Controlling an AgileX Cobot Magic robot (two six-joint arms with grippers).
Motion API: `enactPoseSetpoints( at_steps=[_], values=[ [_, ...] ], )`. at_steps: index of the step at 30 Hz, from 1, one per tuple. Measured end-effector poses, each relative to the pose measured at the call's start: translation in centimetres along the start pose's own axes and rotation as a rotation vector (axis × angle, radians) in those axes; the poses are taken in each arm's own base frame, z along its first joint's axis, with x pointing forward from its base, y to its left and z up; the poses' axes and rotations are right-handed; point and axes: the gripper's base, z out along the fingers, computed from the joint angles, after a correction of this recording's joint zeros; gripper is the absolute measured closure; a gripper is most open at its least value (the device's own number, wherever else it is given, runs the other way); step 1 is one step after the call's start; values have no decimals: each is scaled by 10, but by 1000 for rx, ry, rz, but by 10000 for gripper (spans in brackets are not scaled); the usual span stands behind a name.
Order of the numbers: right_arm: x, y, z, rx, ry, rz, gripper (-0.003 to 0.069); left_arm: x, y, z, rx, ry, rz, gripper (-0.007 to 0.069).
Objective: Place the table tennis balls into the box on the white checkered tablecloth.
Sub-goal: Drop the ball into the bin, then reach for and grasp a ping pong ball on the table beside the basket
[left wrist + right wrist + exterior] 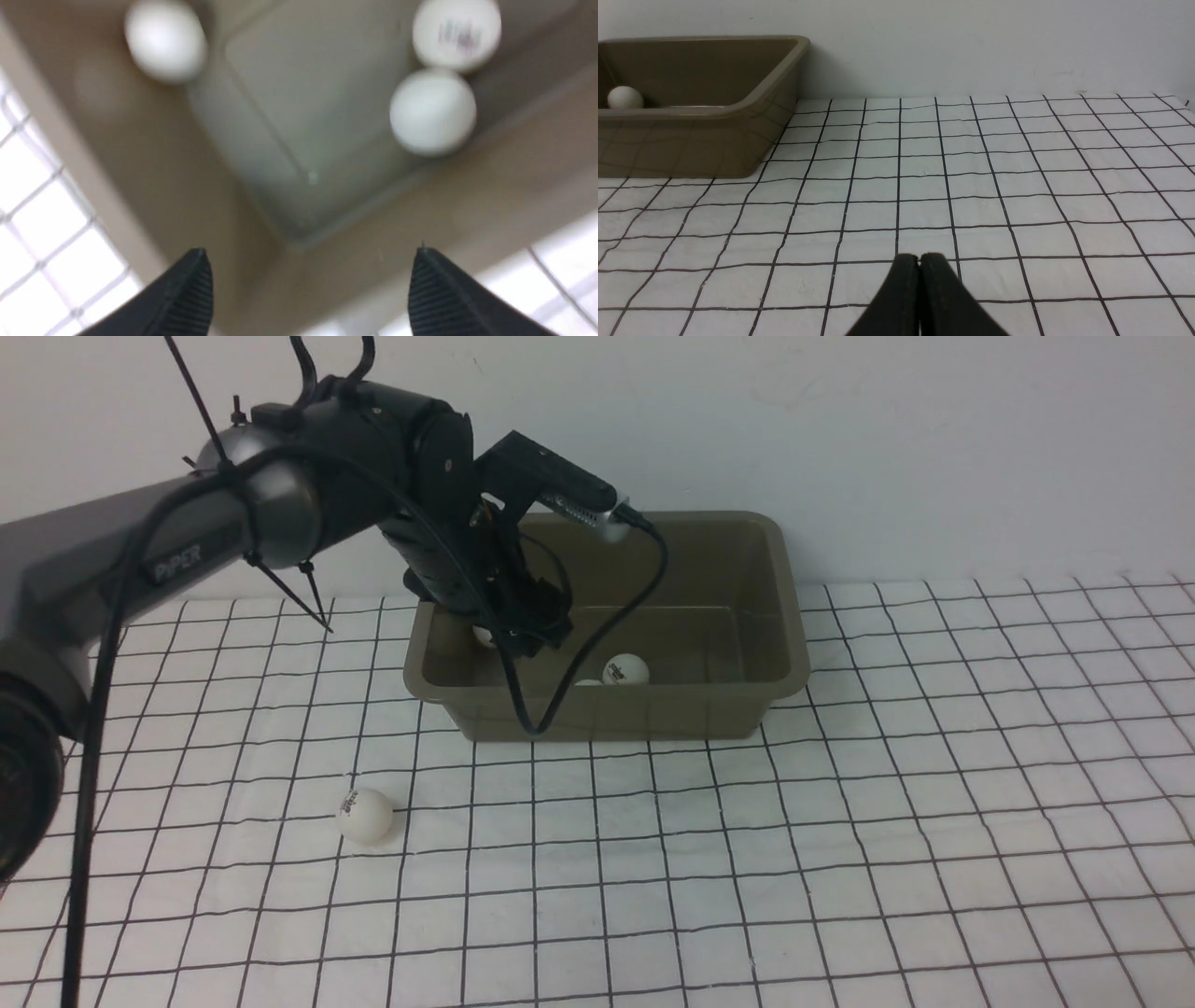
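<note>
Two ribbed fingertips of the left gripper (311, 255) stand wide apart with nothing between them, above the inside of the box (653, 714). Three table tennis balls (432, 112) lie inside it. A fourth ball (365, 816) sits on the white checkered tablecloth (840, 849), off the box's front-left corner. The right gripper (919, 259) is pressed closed and empty.

The only word that can be read is PIPER, in pale capitals on the grey link of the left arm (177, 560). The loose table tennis ball (365, 816) bears a small dark logo (too small to read). The marked ball (457, 32) in the box (140, 196) shows only a blurred print.
</note>
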Motion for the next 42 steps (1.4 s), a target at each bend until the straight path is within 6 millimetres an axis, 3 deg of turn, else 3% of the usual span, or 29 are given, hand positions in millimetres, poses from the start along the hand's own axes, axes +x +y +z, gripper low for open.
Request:
enactPoseSetpoints(
  at_steps=[9,14,21,28,42],
  values=[
    [0,0,0,0,0,0,676,10,3,-63,-15,56,-22,124],
    [0,0,0,0,0,0,676,23,3,-73,-31,84,-32,124],
    [0,0,0,0,0,0,676,83,12,-46,-42,140,-114,136],
    [0,0,0,0,0,0,676,114,24,-21,-54,154,-166,136],
    [0,0,0,0,0,0,676,121,25,28,-31,201,-144,136]
  ],
)
